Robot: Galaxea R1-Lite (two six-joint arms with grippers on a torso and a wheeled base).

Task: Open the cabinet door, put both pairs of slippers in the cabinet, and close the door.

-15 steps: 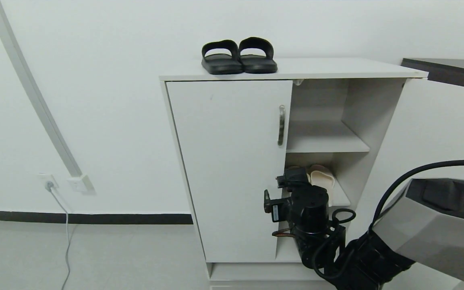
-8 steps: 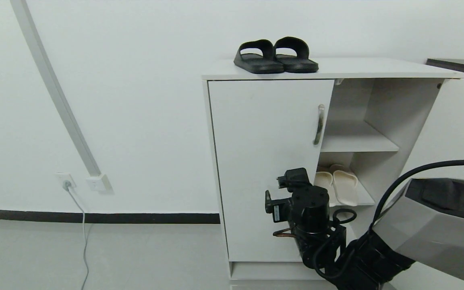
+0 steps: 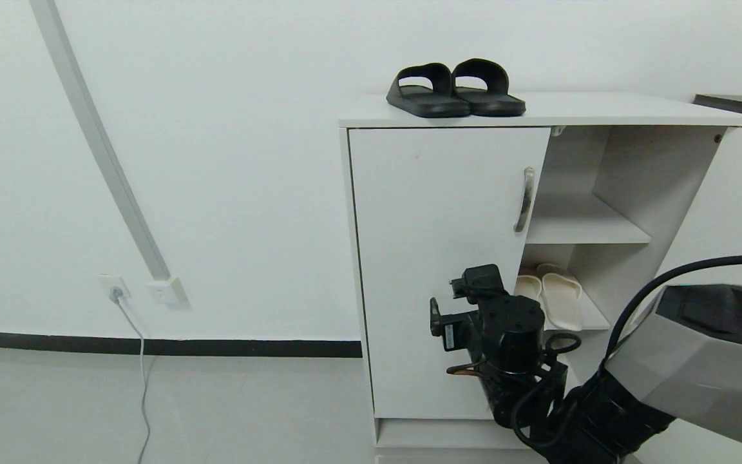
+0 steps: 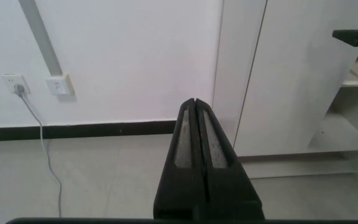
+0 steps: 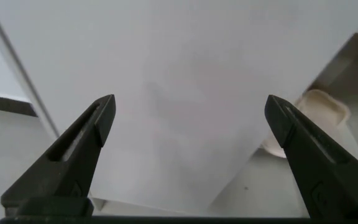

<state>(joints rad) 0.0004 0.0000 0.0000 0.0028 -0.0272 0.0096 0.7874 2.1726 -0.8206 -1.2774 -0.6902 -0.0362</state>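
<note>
Since right door (image 3: 732,212) hangs open and cream slippers (image 3: 554,299) sit on lower shelf (image 3: 595,317), centre-right of frame, roughly halfway done I'd say. Left to do: black slippers (image 3: 456,91), matte rubber slides on cabinet (image 3: 603,106) top, upper centre, go inside, then door shut. Cabinet smooth white laminate, curved metal handle (image 3: 524,200); right gripper (image 5: 190,106) spread wide, holding nothing; left gripper (image 4: 194,109) pressed together, empty

left claw (image 4: 194,103): fingers pressed flat together | right claw (image 5: 190,107): fingers spread wide apart
</note>
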